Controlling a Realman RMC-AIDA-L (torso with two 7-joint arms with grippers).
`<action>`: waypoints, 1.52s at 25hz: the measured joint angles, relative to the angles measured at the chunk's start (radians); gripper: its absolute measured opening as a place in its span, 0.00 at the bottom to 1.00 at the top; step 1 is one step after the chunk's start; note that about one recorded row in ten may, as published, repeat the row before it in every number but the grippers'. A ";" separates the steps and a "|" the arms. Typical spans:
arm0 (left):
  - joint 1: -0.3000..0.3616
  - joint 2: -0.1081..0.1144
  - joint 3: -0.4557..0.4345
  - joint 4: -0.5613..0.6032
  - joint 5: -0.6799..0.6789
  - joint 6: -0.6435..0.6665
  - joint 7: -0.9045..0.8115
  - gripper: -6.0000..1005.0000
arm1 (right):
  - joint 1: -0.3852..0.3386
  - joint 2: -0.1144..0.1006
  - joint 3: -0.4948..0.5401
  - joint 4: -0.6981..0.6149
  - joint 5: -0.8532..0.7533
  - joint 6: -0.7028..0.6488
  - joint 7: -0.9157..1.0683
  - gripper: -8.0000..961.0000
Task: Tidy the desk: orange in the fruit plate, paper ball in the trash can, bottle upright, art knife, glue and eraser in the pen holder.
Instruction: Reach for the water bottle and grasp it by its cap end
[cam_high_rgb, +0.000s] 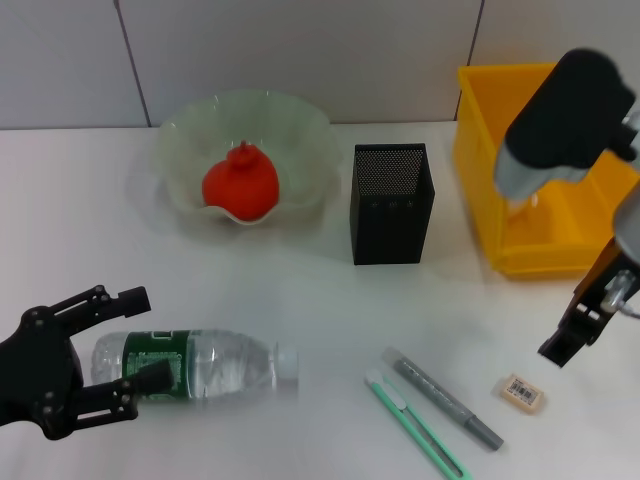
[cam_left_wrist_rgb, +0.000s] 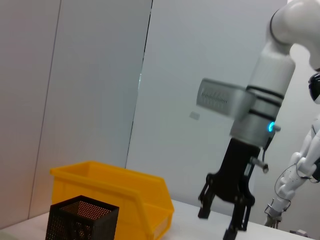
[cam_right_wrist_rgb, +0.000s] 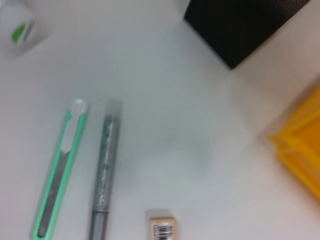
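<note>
Head view shows the left gripper (cam_high_rgb: 125, 345) nearest the robot, its black fingers spread apart above the green-labelled end of the bottle (cam_high_rgb: 195, 366), which lies on its side on the white desk (cam_high_rgb: 300, 290). To the right of the bottle, the green art knife (cam_high_rgb: 416, 423) and the grey glue (cam_high_rgb: 441, 397) pen lie side by side, with the eraser (cam_high_rgb: 522, 392) just beyond them to the right. The right gripper (cam_high_rgb: 575, 335) hangs above the desk near the eraser, and its fingers are parted in the left wrist view. Farther back stand the black mesh pen holder (cam_high_rgb: 391, 203), the yellow trash can (cam_high_rgb: 520, 170) and the fruit plate (cam_high_rgb: 185, 155), which holds the orange (cam_high_rgb: 241, 183).
</note>
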 joint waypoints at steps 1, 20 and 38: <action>0.000 0.000 0.000 0.000 0.000 0.000 0.000 0.86 | 0.000 0.000 -0.015 0.045 0.019 0.026 0.001 0.86; -0.018 0.009 0.002 0.082 0.071 -0.016 -0.047 0.86 | -0.044 -0.004 0.060 0.198 0.163 0.137 -0.139 0.85; -0.149 -0.062 0.076 0.702 0.445 -0.033 -0.516 0.86 | -0.351 -0.006 0.420 0.281 0.762 0.189 -0.953 0.85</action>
